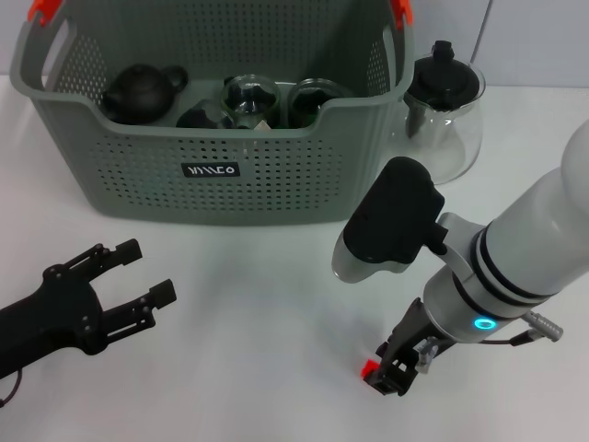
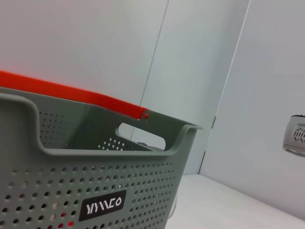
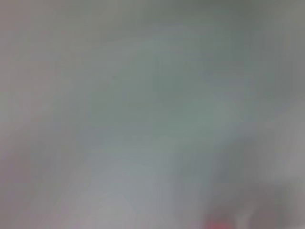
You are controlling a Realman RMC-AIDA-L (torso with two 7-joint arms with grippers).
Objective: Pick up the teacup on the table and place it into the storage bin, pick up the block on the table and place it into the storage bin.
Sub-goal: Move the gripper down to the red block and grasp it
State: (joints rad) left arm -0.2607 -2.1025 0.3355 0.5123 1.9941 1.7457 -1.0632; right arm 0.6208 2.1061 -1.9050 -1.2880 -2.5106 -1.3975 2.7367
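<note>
The grey perforated storage bin (image 1: 221,175) stands at the back of the white table; in the left wrist view the storage bin (image 2: 95,171) shows close up. Inside it lie a dark teapot (image 1: 143,92) and two glass cups (image 1: 253,99); I cannot tell which is the teacup. A small red block (image 1: 368,370) lies on the table at front right. My right gripper (image 1: 394,373) points down right beside it, touching or nearly so. The right wrist view is a grey blur. My left gripper (image 1: 147,272) hovers open and empty at front left.
A glass pitcher with a black lid (image 1: 444,106) stands right of the bin, behind my right arm. Orange handle clips (image 1: 43,9) sit on the bin's top corners, and an orange clip (image 2: 71,93) shows in the left wrist view. A white wall rises behind.
</note>
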